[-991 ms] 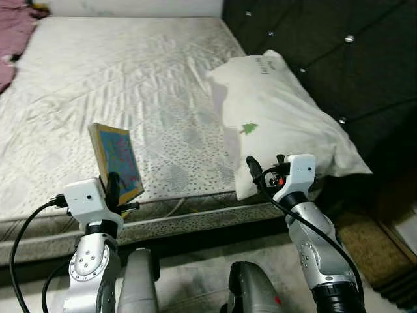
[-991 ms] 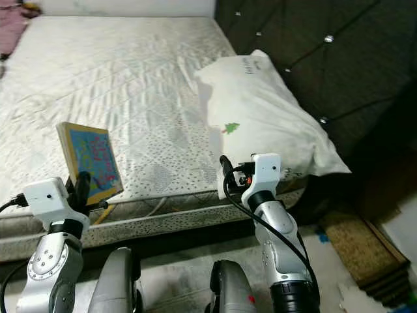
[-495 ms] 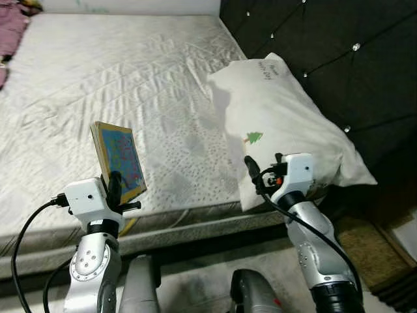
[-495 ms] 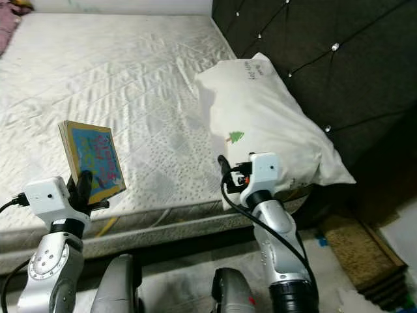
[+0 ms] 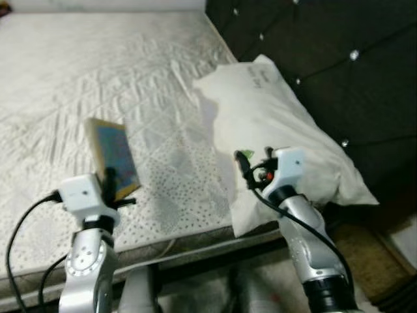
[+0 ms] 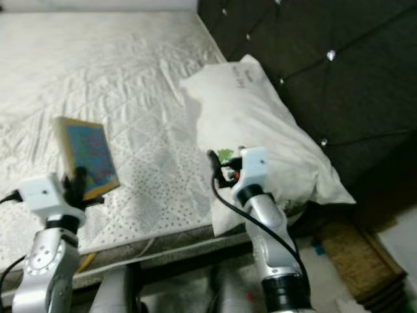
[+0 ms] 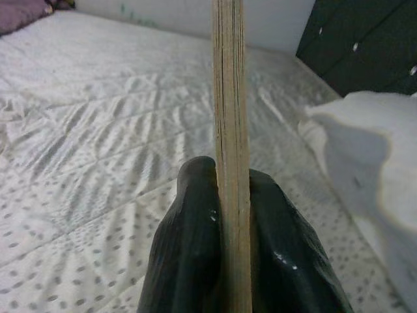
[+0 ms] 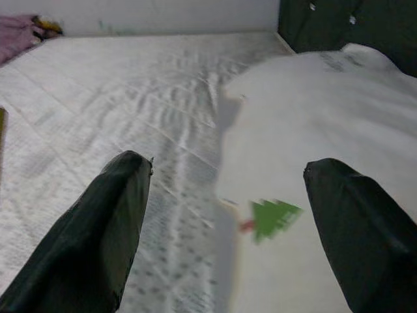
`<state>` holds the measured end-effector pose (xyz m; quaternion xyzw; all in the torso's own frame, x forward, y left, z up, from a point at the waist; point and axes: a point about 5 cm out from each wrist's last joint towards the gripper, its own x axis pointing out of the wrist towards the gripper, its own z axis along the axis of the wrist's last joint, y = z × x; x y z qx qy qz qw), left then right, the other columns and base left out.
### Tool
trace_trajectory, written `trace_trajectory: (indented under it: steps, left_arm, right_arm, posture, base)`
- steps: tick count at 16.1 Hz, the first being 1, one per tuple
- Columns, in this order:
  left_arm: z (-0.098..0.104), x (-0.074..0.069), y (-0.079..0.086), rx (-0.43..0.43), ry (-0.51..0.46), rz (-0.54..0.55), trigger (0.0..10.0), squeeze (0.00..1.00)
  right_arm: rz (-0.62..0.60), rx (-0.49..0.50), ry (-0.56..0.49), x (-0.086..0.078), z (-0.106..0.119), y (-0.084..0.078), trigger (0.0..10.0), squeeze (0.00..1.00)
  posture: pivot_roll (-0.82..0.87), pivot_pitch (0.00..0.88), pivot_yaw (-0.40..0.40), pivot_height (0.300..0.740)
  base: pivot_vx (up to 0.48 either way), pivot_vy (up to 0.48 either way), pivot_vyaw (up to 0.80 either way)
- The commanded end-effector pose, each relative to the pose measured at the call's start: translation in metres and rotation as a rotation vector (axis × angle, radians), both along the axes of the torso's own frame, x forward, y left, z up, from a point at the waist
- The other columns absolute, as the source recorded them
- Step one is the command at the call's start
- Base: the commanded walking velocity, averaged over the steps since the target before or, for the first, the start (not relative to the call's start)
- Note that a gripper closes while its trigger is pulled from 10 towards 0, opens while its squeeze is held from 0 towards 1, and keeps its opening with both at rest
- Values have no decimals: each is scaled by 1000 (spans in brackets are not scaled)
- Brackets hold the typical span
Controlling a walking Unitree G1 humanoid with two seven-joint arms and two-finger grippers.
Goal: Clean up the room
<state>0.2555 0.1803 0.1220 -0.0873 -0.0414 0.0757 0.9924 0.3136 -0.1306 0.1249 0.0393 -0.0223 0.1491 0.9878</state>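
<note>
A stiff, light book [image 5: 113, 158] is clamped upright by its lower edge in the left gripper [image 7: 228, 215] above the mattress's [image 5: 98, 72] near edge (right gripper [image 8: 234, 222] spread wide, empty, beside the soft pillow [image 5: 280, 124]).

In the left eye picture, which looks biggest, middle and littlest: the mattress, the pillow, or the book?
1. Mattress, biggest.
2. Pillow, middle.
3. Book, littlest, held upright in the left claw. It sits nearer the camera, yet the order looks safe.

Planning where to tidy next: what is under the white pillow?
The pillow rests on the mattress beside the dark headboard. Anything beneath it is covered.
</note>
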Motion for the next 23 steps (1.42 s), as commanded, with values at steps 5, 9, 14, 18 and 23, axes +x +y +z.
trace_trajectory:
  steps: [5,9,14,18,23]
  left_arm:
    - [-2,2,-12,-17,3,-38,10000,0]
    - [-4,8,-14,-65,16,-38,10000,0]
    - [-21,20,-30,-294,150,-124,10000,0]
    - [-25,36,-49,-462,197,-236,10000,0]
    - [-40,52,-53,-501,323,-324,10000,0]
  right_arm:
    - [-23,-7,14,-3,-5,-11,10000,0]
    - [-28,-5,13,-3,-5,-12,10000,0]
    - [-28,-17,8,-2,-4,-12,10000,0]
    - [-31,-28,2,-3,-2,-16,10000,0]
    - [-36,-39,1,-3,0,-21,10000,0]
  posture:
    - [-37,114,-67,580]
    - [-42,113,-69,560]
    - [-57,109,-75,560]
    - [-82,109,-82,560]
    - [-102,113,-94,560]
  base:
    - [0,0,0]
    - [0,0,0]
    - [0,0,0]
    - [0,0,0]
    - [0,0,0]
